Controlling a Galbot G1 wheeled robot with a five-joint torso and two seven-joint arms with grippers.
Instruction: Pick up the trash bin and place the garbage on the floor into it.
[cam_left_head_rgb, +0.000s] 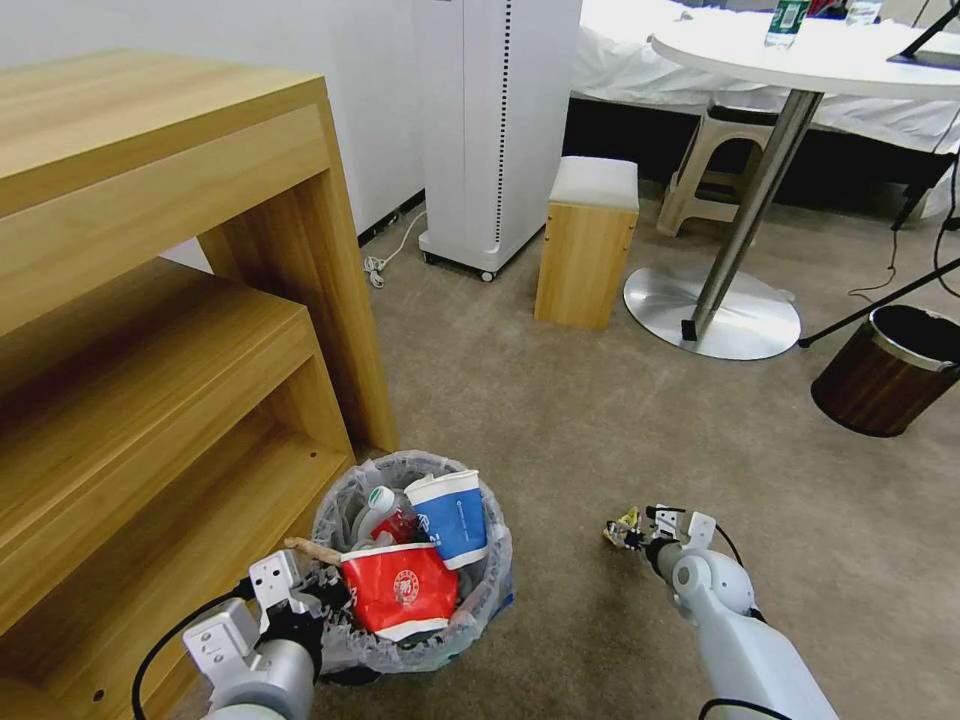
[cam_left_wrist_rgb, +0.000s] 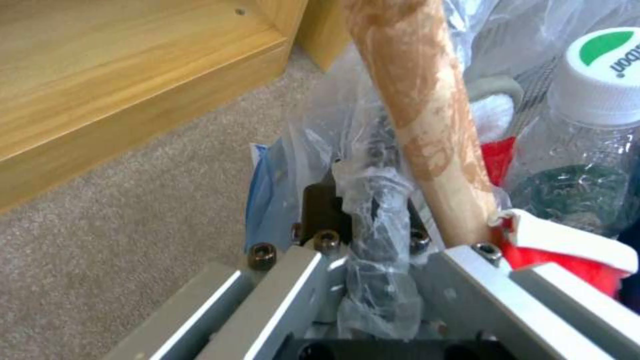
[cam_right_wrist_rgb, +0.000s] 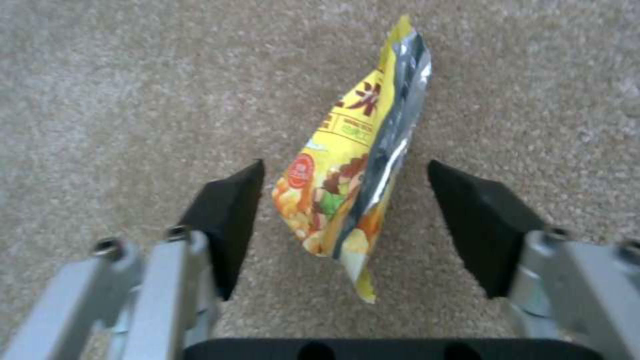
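flanking wrapper (cam_right_wrist_rgb: 353, 185), bin (cam_left_head_rgb: 420, 570) beside shelf (cam_left_head_rgb: 150, 400)

Glossy foil wrapper (cam_right_wrist_rgb: 350, 195) on matt short-pile carpet (cam_right_wrist_rgb: 133, 100); crinkled translucent plastic bin liner (cam_left_head_rgb: 480, 590) beside smooth wood-grain shelf (cam_left_head_rgb: 150, 330).

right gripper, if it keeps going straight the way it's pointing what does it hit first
Most likely the yellow snack wrapper, which sits between the open fingers of the right gripper, with the carpet just beyond. Depth is hard to judge.
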